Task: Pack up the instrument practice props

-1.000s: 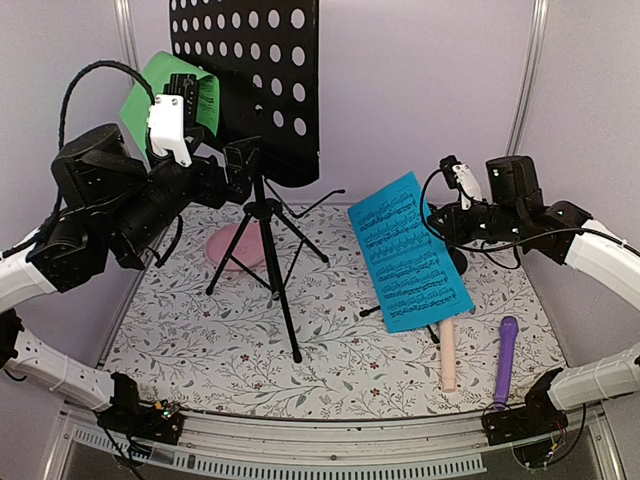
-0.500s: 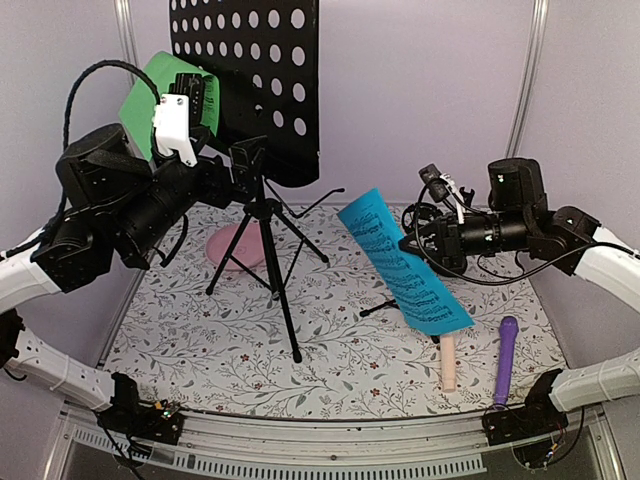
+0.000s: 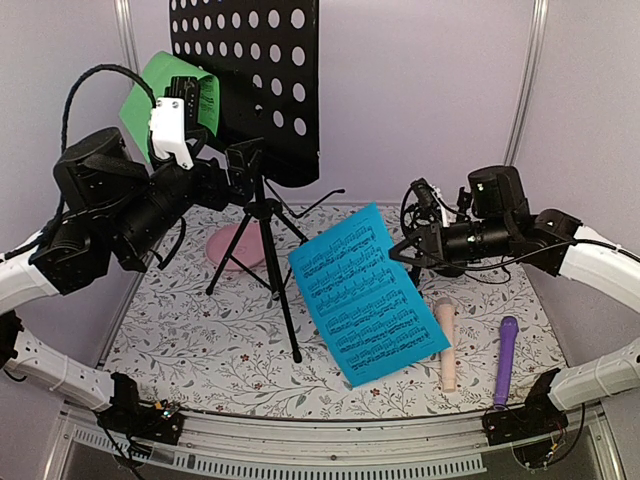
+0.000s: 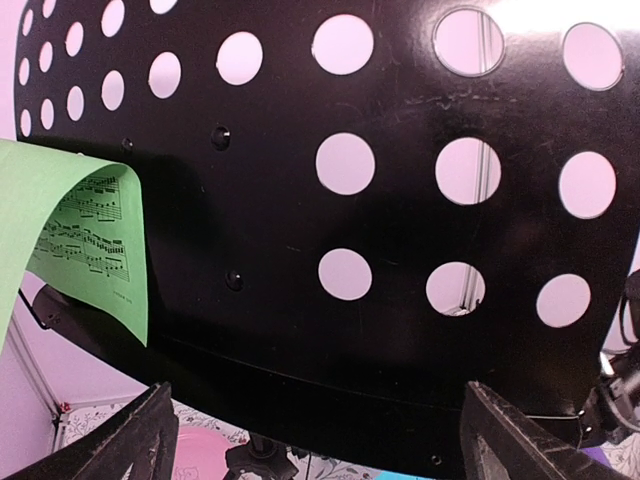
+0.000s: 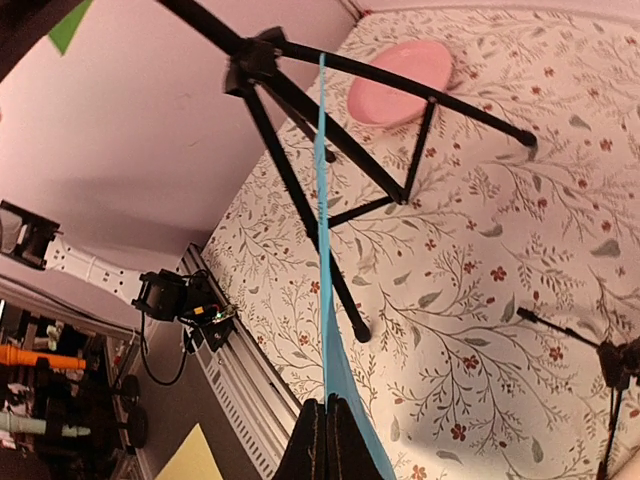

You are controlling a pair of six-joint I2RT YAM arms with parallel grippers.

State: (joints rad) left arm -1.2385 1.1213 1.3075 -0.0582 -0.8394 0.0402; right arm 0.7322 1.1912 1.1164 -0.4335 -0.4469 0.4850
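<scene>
Closed on the upper right edge of the blue sheet-music paper [image 3: 365, 295], the right gripper [image 3: 396, 252] is held above the right half of the table. The paper is carried tilted in the air, printed side up, between the tripod [image 3: 272, 240] and the beige microphone [image 3: 447, 345], whose middle is partly overlapped by the paper's right corner in the top view. Whether the paper's low corner touches the floral table cover [image 3: 190, 345] cannot be told. In the right wrist view the sheet is seen edge-on as a thin blue line running up from the pinched fingertips.

The left gripper [image 4: 318, 452] is raised just before the lower lip of the black perforated music rack [image 3: 250, 60], its jaws spread wide with nothing held between them. The green sheet-music paper [image 4: 60, 230] is lodged at the rack's left side and curls out past its edge.

The beige microphone and the purple microphone [image 3: 506, 358] are laid near each other at the table's near right. A pink dish [image 3: 232, 248] is set behind the tripod's legs.
</scene>
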